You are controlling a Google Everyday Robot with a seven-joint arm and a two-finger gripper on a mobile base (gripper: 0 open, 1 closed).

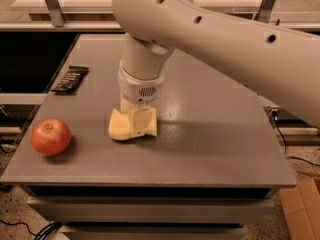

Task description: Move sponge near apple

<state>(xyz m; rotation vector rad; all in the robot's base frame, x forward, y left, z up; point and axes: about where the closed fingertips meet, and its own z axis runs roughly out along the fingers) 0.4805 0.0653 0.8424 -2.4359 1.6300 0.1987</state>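
The pale yellow sponge (119,125) lies on the grey table (210,134), left of centre near the front. My gripper (136,123) reaches down from the white arm and is shut on the sponge, its cream fingers (142,122) covering the sponge's right part. The red-orange apple (50,137) sits at the table's front left corner, a short gap to the left of the sponge.
A flat dark ridged bar (70,79) lies at the table's left edge, behind the apple. The big white arm (225,39) spans the upper right of the view. A cardboard box (302,209) stands on the floor at lower right.
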